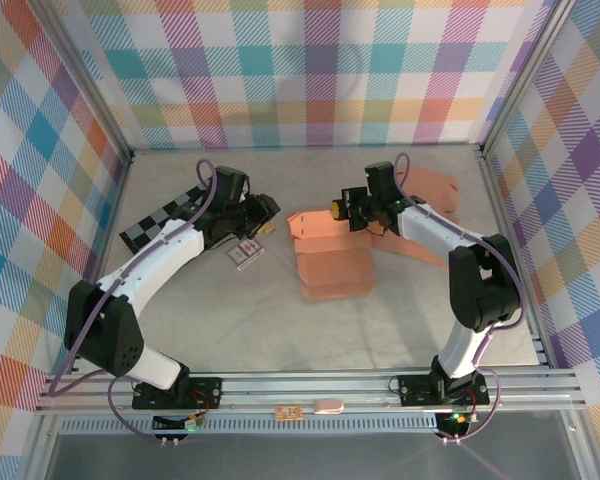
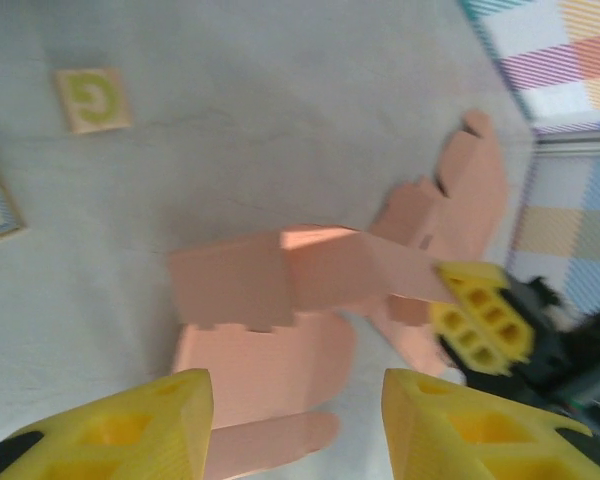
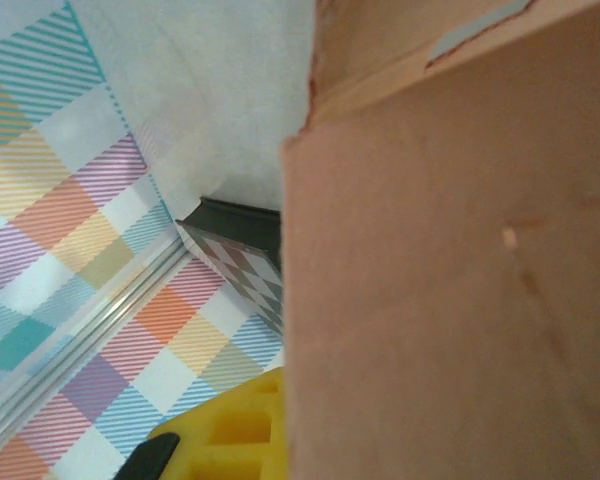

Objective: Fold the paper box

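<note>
Grey table top [image 1: 230, 320], enclosed by plaid-printed walls [image 1: 310, 70] on three sides, with an aluminium rail along the near edge.

1. Left arm [image 1: 150, 265]: white and black, reaching from its base at 7 o'clock toward the table centre.
2. Right arm [image 1: 450, 240]: same build, rising from 5 o'clock and bending in toward the centre.
3. Paper box [image 1: 330, 265]: salmon-coloured card, partly folded, lying at the middle of the table. Rounded flaps lie flat toward 6 o'clock and one panel is lifted along its 12 o'clock edge.
4. Flat card blank [image 1: 435, 188]: same salmon colour, unfolded, at 2 o'clock from the box and partly under the right arm.
5. Checkerboard sheet [image 1: 150, 228]: black and white, at 9 o'clock from the box, partly beneath the left arm.
6. Left gripper [image 1: 267, 213]: at 10 o'clock from the box, near it but apart. In the left wrist view its yellow fingers [image 2: 120, 430] are spread wide with nothing between them, and the box lies beyond them on the table.
7. Right gripper [image 1: 338, 209]: at the 12 o'clock edge of the box, pinching the raised panel. The left wrist view shows one yellow finger [image 2: 480, 315] against the panel's tip. In the right wrist view the card stands close beside a yellow finger.
8. Small bordered card [image 1: 244, 254]: at 9 o'clock from the box, just below the left gripper.
9. Square tile [image 2: 92, 98]: pale, with a green letter G, lying flat on the table.
10. Pale pink scrap [image 1: 330, 406]: on the near rail at 6 o'clock.
</note>
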You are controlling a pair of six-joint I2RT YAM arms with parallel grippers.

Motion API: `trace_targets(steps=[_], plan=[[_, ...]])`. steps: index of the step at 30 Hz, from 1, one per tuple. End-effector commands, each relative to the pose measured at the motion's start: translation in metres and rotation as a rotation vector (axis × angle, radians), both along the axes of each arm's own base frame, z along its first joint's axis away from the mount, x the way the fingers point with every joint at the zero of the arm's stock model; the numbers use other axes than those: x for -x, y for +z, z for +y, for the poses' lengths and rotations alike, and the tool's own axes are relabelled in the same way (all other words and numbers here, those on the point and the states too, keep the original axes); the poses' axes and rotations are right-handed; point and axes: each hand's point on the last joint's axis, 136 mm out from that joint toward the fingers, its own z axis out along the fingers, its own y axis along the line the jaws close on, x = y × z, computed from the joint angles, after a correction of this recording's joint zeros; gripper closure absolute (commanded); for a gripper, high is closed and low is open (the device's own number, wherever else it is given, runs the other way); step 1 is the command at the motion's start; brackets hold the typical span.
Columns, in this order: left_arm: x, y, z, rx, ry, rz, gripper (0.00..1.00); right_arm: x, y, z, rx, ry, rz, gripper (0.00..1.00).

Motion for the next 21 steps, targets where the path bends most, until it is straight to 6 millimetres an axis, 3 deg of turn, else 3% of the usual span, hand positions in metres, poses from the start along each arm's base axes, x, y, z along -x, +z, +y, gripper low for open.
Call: trace_targets(steps=[1,8,14,21], plan=[[0.007,-0.015,0.008,-0.079,-0.067,0.035,0.53,-0.006,-0.007,0.006,0.008,0.093,-0.111,1.00],[0.012,-0.036,0.018,-0.113,-0.084,0.041,0.53,-0.008,-0.012,0.015,0.016,0.209,-0.254,1.00],[0.012,-0.057,0.017,-0.157,-0.172,0.017,0.59,-0.014,-0.010,0.019,-0.005,0.293,-0.388,1.00],[0.008,-0.081,0.014,-0.183,-0.235,-0.037,0.62,-0.005,-0.015,0.022,-0.026,0.385,-0.455,1.00]])
